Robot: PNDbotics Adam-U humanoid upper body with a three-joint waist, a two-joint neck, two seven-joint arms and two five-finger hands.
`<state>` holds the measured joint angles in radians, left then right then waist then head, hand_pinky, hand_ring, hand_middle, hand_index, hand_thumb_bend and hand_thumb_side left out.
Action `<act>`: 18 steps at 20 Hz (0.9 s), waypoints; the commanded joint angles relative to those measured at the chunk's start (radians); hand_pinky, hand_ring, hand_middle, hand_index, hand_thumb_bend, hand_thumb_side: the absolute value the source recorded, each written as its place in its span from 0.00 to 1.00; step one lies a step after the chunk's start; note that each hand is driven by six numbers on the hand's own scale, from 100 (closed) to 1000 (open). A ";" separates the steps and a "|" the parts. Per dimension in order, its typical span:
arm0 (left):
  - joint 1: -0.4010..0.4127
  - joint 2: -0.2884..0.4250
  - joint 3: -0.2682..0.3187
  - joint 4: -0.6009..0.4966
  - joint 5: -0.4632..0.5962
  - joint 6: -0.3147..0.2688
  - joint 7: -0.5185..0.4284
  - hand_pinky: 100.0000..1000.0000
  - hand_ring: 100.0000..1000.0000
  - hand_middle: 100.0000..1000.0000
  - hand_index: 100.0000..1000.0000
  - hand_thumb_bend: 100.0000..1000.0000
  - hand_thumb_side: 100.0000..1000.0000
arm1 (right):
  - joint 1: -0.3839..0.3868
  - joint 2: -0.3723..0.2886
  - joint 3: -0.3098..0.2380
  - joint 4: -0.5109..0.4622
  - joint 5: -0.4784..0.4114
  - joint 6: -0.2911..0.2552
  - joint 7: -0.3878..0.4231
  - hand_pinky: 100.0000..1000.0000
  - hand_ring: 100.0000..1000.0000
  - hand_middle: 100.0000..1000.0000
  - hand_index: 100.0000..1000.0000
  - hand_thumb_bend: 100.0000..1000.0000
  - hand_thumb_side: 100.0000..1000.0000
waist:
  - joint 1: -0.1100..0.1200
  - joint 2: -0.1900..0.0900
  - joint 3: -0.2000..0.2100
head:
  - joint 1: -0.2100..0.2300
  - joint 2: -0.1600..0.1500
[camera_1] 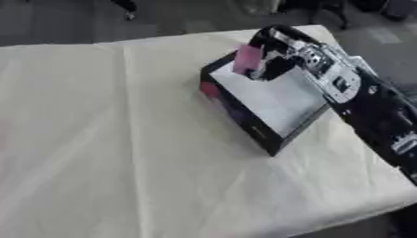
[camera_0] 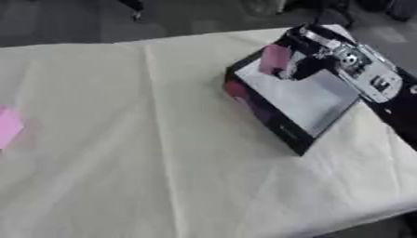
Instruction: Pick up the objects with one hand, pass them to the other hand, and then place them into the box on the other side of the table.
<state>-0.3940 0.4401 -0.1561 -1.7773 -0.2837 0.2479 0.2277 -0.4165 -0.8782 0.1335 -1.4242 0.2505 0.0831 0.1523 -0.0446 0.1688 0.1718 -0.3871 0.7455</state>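
Left eye view: counter (camera_0: 163,162) under a cream cloth, near part bare. At the left edge, mid-depth, a pink piece (camera_0: 8,125) lies flat, well apart from everything else. Farther right, black box (camera_0: 306,100), open top, pale floor empty. Right hand (camera_1: 273,58) hangs over the box's far corner, fingers (camera_1: 262,69) curled round a pink object (camera_1: 247,59) held upright, above the interior, not yet resting in it. Judgement: release step; object sits directly over the box floor, so the coming move is straight down, then let go. Left hand not visible
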 commanded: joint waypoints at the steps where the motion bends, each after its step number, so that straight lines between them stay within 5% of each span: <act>1: -0.007 0.032 0.018 -0.020 0.004 0.002 0.009 0.75 0.56 0.56 0.71 0.54 0.48 | 0.000 -0.058 -0.023 -0.013 0.047 -0.033 0.016 0.83 0.74 0.82 0.86 0.42 0.23 | 0.013 -0.009 -0.001 | 0.000 0.000; 4: -0.005 0.034 0.022 -0.018 0.004 0.005 0.012 0.75 0.56 0.56 0.71 0.54 0.48 | 0.010 -0.061 -0.038 -0.025 0.089 -0.081 0.022 0.85 0.80 0.90 0.92 0.59 0.32 | 0.013 -0.010 -0.001 | 0.003 0.000; 7: -0.002 0.036 0.027 -0.017 0.004 0.007 0.017 0.75 0.56 0.56 0.71 0.54 0.48 | 0.016 -0.065 -0.051 -0.029 0.108 -0.107 0.021 0.85 0.80 0.89 0.92 0.64 0.33 | 0.013 -0.011 -0.001 | 0.005 0.002; 15: 0.001 0.035 0.043 -0.025 0.006 0.011 0.036 0.76 0.56 0.55 0.71 0.54 0.47 | 0.017 -0.060 -0.076 -0.052 0.048 -0.078 -0.018 0.83 0.76 0.90 0.91 0.57 0.31 | 0.011 -0.014 0.001 | 0.026 0.005; 18: -0.001 0.041 0.052 -0.027 0.008 0.015 0.045 0.76 0.56 0.55 0.71 0.53 0.46 | 0.009 -0.051 -0.084 -0.094 -0.073 -0.047 -0.064 0.81 0.70 0.84 0.87 0.45 0.17 | 0.012 -0.015 0.003 | 0.056 0.008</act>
<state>-0.3856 0.4494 -0.1191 -1.7834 -0.2821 0.2630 0.2652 -0.3910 -0.8949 0.0692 -1.4882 0.2205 0.0254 0.1074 -0.0446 0.1688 0.1736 -0.3422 0.7499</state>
